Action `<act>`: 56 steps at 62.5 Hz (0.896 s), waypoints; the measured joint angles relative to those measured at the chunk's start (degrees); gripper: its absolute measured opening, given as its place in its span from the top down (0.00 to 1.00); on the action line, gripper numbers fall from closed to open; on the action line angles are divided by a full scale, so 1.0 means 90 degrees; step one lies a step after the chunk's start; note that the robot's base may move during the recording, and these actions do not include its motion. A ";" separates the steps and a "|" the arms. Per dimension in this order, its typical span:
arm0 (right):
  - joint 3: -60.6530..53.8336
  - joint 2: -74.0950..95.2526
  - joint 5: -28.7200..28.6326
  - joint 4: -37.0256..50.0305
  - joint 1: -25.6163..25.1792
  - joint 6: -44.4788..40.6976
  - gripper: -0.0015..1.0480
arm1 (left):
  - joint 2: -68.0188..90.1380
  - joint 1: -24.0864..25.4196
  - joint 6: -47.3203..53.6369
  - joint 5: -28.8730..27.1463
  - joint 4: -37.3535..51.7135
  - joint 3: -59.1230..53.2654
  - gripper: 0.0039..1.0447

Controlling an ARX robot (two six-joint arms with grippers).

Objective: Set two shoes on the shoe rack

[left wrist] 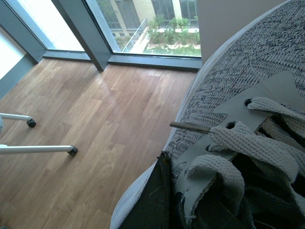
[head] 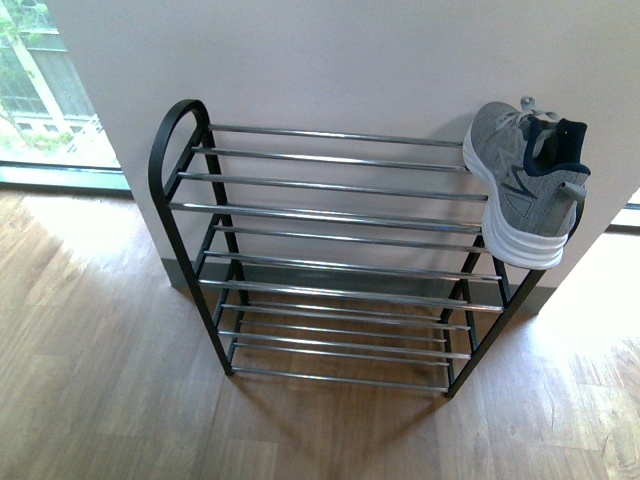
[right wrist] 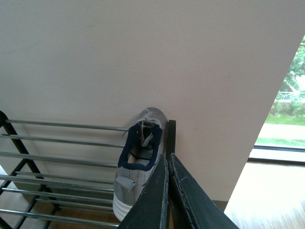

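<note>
The shoes here are grey knit sneakers with white soles. One sneaker (head: pixel 525 180) lies tilted at the right end of the shoe rack's (head: pixel 330 215) top tier, its heel hanging past the front bar. The right wrist view shows the same sneaker (right wrist: pixel 140 167) with its navy collar, beside the rack's black side post (right wrist: pixel 171 129). My right gripper (right wrist: pixel 167 160) is shut and holds nothing, close to that sneaker's heel side. My left gripper (left wrist: pixel 171 167) is shut on the other grey sneaker (left wrist: pixel 238 95), laces toward the camera, above the floor. Neither arm appears in the front view.
The rack stands against a white wall (head: pixel 350 60) on a wooden floor (head: pixel 100 380). Tall windows (left wrist: pixel 143 24) run along the floor's far edge. White chair legs with casters (left wrist: pixel 71 150) stand on the floor in the left wrist view.
</note>
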 joint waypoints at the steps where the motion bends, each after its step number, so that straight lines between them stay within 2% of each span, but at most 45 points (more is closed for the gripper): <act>1: -0.0044 -0.0100 0.0000 -0.0056 0.0000 0.0000 0.99 | 0.0000 0.0000 0.0000 0.0000 0.0000 0.0000 0.99; 32: -0.0721 -0.2538 0.0000 -0.1821 0.0000 0.0000 0.99 | 0.0000 0.0000 0.0000 0.0000 0.0000 0.0000 0.99; 56: -0.0765 -0.4177 0.0000 -0.3271 0.0000 0.0000 0.99 | 0.0000 0.0000 0.0000 0.0000 0.0000 0.0000 0.99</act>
